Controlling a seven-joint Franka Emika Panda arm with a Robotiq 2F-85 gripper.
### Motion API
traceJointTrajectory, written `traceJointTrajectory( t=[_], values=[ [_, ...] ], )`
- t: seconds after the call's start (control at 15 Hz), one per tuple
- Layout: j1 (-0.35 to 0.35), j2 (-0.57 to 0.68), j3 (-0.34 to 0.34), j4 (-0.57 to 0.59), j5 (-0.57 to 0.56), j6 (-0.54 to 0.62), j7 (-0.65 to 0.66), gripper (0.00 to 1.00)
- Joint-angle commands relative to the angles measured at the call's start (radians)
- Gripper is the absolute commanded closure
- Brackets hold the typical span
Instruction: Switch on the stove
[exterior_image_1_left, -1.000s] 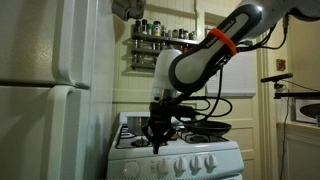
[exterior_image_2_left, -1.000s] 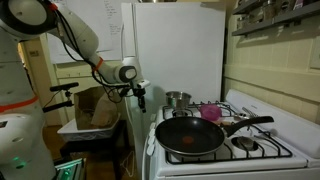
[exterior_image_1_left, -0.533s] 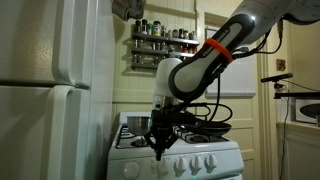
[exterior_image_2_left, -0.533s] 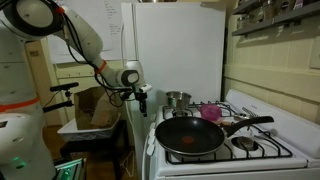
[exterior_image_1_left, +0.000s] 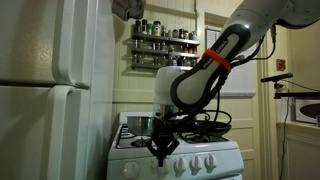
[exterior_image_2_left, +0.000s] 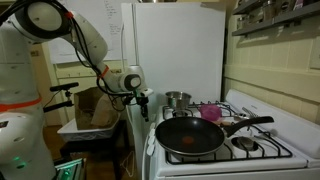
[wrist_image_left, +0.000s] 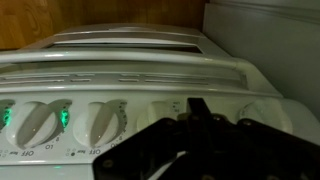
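Note:
The white stove (exterior_image_1_left: 205, 152) stands beside the refrigerator, with a row of round white knobs (exterior_image_1_left: 196, 165) on its front panel. It also shows in an exterior view (exterior_image_2_left: 272, 160) with black grates. My gripper (exterior_image_1_left: 160, 154) hangs pointing down just in front of the knob panel, towards its left end, and it shows at the stove's front corner (exterior_image_2_left: 146, 107). In the wrist view the dark fingers (wrist_image_left: 193, 106) are together as one bar, right in front of a knob (wrist_image_left: 168, 116). Two more knobs (wrist_image_left: 100, 122) lie to its left. Touch cannot be told.
A tall white refrigerator (exterior_image_1_left: 50, 90) stands close on one side of the stove. A black frying pan (exterior_image_2_left: 190, 137), a small steel pot (exterior_image_2_left: 178, 99) and a pink object (exterior_image_2_left: 211, 113) sit on the burners. A spice rack (exterior_image_1_left: 165, 38) hangs behind. A brown paper bag stands nearby.
My gripper has moved a little lower and closer to the stove's knob panel. The arm's elbow has shifted. Nothing on the stove has moved.

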Motion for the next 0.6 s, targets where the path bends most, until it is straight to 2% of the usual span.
traceJointTrajectory(
  t=[0.0, 0.53],
  values=[
    [0.029, 0.028, -0.029, -0.009, -0.092, 0.049, 0.087, 1.00],
    [0.071, 0.082, -0.072, -0.005, -0.146, 0.127, 0.111, 1.00]
  ],
)
